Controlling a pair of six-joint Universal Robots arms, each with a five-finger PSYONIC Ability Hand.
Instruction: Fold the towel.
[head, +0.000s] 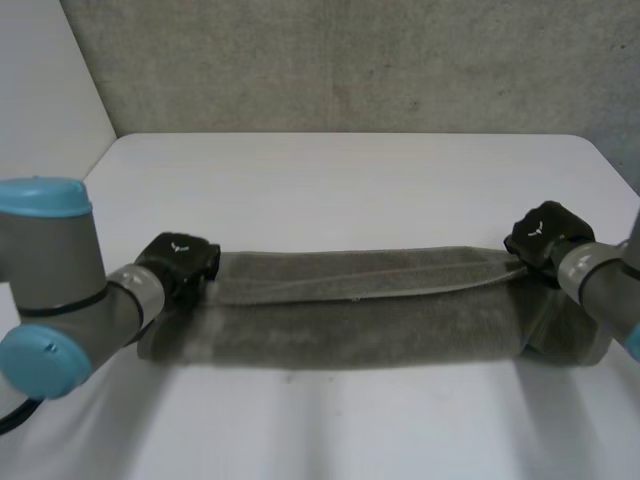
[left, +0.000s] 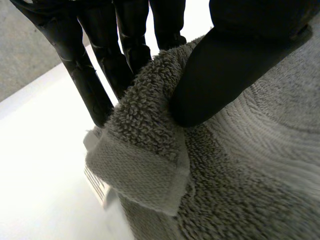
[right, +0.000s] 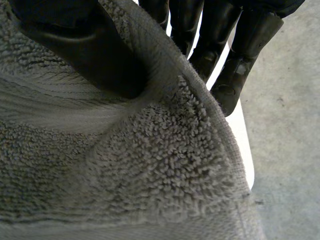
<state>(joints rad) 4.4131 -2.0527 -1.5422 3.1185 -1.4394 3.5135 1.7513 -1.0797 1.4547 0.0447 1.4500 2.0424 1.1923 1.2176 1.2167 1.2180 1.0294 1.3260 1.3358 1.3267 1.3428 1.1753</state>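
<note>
A grey terry towel (head: 370, 310) lies across the white table (head: 350, 180) as a long, narrow folded band. My left hand (head: 180, 265) is at its left end; there the thumb (left: 225, 75) presses the towel's corner (left: 150, 150) against the fingers (left: 85, 75) behind it. My right hand (head: 545, 235) is at the right end, where its thumb (right: 85, 50) pinches the towel's edge (right: 200, 115) against the fingers (right: 235, 65). The upper layer is stretched taut between the two hands, a little above the lower layer.
The table's far half stretches to a grey speckled wall (head: 350, 60). A small white label (left: 97, 182) hangs under the towel's left corner. Bare table lies in front of the towel.
</note>
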